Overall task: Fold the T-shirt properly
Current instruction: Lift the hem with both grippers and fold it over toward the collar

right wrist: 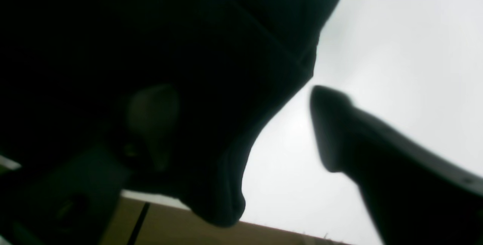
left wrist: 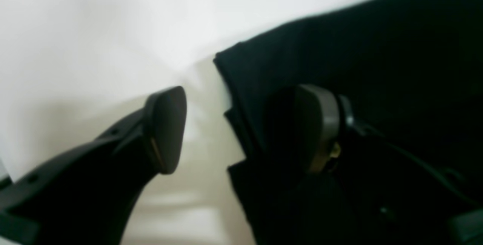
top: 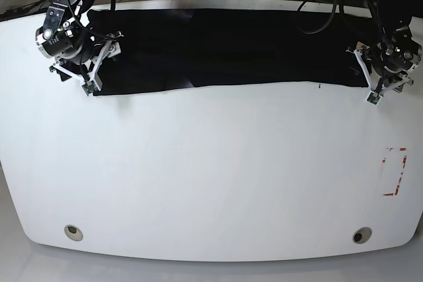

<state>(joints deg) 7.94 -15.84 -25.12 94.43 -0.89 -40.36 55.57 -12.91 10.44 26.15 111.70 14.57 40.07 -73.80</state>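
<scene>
The black T-shirt (top: 225,47) lies as a long flat band across the far part of the white table (top: 211,163). My left gripper (top: 370,84) stands at the band's right end and my right gripper (top: 92,77) at its left end. In the left wrist view the left gripper (left wrist: 241,128) is open: one finger (left wrist: 166,130) is over bare table, the other (left wrist: 317,128) over the T-shirt (left wrist: 358,56), whose edge lies in the gap. The right gripper (right wrist: 241,128) is open too, one dim finger (right wrist: 154,124) against the T-shirt (right wrist: 211,48), the other (right wrist: 332,128) clear of it.
A red-marked rectangle (top: 394,171) sits near the table's right edge. Two round holes (top: 74,232) (top: 361,234) lie near the front edge. Cables (top: 317,4) trail behind the table at the back.
</scene>
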